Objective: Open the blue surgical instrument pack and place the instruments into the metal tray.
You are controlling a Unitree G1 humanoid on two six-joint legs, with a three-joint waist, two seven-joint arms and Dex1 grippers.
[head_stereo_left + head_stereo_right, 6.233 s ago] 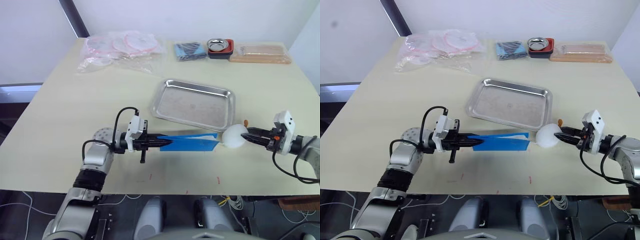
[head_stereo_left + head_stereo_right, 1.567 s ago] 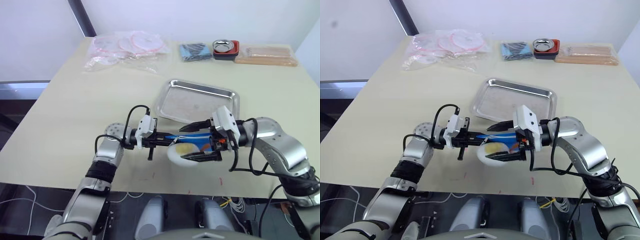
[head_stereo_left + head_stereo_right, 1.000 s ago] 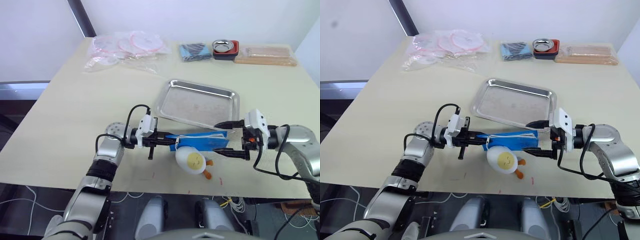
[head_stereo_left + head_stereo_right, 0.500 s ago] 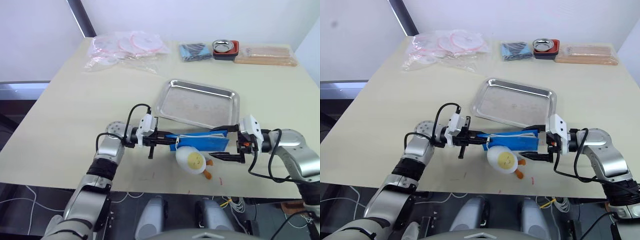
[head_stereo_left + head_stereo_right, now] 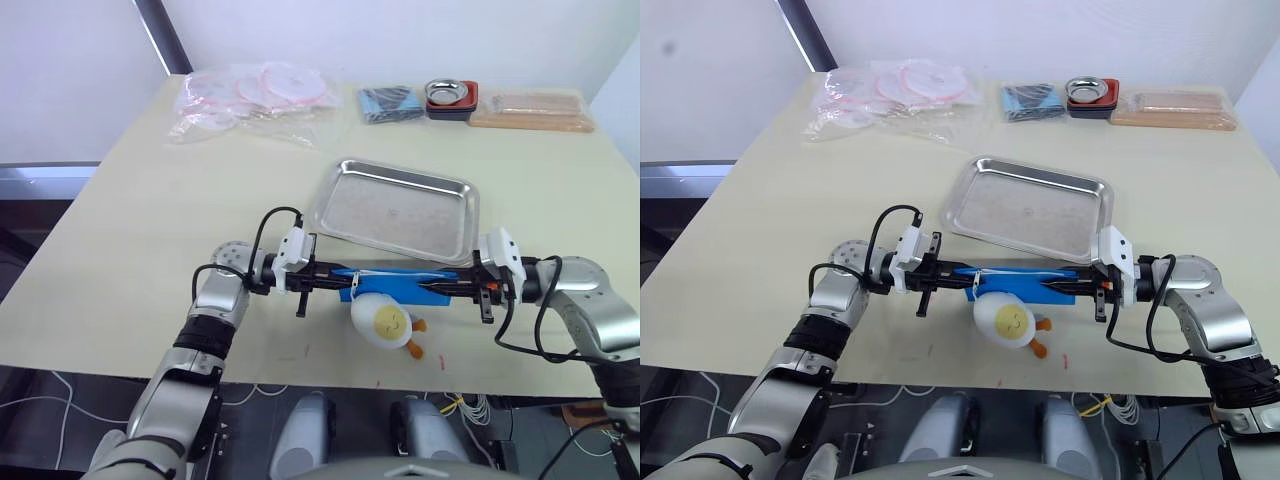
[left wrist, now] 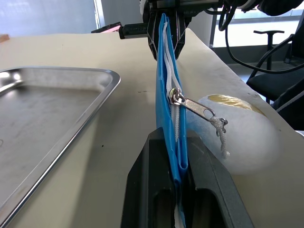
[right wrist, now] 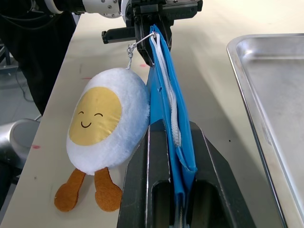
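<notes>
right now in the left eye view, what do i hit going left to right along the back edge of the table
clear plastic bags with pink rings → dark blue folded bundle → small round metal bowl in a red holder → flat tan wooden board

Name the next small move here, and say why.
Probably the left gripper should let go and take the zipper pull. Both grippers clamp the ends of the blue pack, held edge-up beside the metal tray; the zipper looks closed, with the egg plush hanging from the pull.
</notes>
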